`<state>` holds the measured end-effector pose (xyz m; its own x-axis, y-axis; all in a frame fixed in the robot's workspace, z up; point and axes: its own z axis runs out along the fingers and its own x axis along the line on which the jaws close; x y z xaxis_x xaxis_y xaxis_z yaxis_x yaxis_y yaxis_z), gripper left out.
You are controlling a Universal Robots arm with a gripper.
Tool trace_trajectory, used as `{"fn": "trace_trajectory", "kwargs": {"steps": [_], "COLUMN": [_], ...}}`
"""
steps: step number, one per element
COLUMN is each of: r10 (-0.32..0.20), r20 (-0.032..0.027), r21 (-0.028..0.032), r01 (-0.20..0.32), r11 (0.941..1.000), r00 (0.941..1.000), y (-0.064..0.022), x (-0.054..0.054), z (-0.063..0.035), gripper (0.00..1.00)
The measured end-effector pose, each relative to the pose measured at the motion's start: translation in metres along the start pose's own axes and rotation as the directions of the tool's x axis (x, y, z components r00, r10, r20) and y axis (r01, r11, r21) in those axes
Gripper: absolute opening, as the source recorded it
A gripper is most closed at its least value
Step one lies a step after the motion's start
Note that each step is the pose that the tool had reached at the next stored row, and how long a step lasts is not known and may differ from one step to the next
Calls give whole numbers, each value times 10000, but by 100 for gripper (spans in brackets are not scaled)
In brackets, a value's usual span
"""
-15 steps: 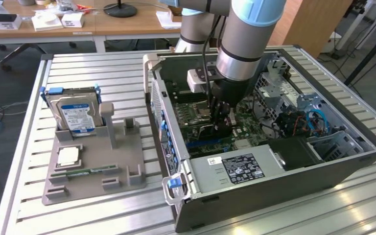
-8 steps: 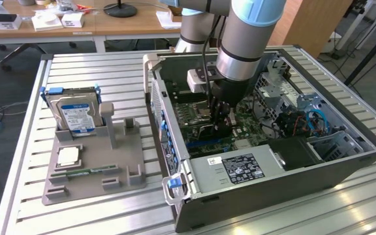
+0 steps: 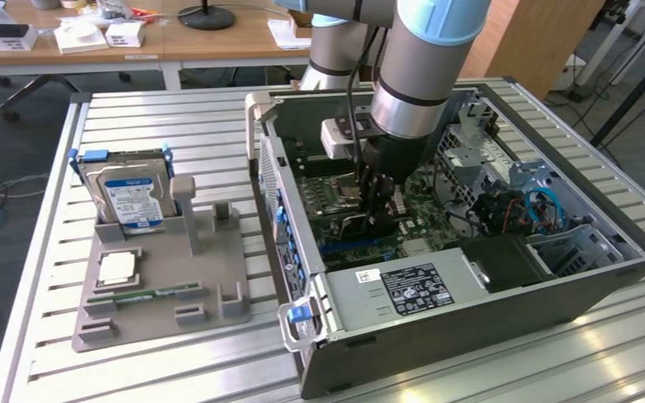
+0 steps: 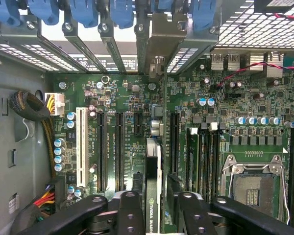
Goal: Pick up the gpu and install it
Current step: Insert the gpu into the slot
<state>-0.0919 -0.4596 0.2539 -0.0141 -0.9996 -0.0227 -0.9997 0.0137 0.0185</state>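
Observation:
The gpu (image 4: 154, 161) is a thin black card seen edge-on, standing upright on the green motherboard (image 4: 112, 98) in line with a long slot. Its silvery bracket (image 4: 155, 54) meets the rear wall of the case. My gripper (image 4: 155, 215) straddles the card's near end, its black fingers (image 4: 130, 210) close against both sides. In the exterior view my gripper (image 3: 376, 197) reaches straight down into the open computer case (image 3: 469, 327), over the middle of the board.
Empty black slots (image 4: 102, 152) flank the card, with a CPU socket (image 4: 255, 181) and cable bundle (image 4: 32, 107) nearby. Outside the case, a grey holder tray (image 3: 160, 319) carries a blue-labelled hard drive (image 3: 132, 197), a chip (image 3: 117, 267) and a green memory stick (image 3: 144, 295).

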Motion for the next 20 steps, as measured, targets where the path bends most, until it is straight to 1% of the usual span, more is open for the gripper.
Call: {"fn": "trace_trajectory", "kwargs": {"steps": [1, 14, 17, 20], "r10": [0, 0, 0, 0], "r20": [0, -3, -1, -1], "r21": [0, -1, 0, 0], "r01": [0, 0, 0, 0], "r11": [10000, 10000, 10000, 10000], "r00": [10000, 10000, 10000, 10000], "y": [0, 0, 1, 3], "x": [0, 0, -1, -3], "z": [0, -6, -65, -154], "gripper": [34, 34, 34, 34]}}
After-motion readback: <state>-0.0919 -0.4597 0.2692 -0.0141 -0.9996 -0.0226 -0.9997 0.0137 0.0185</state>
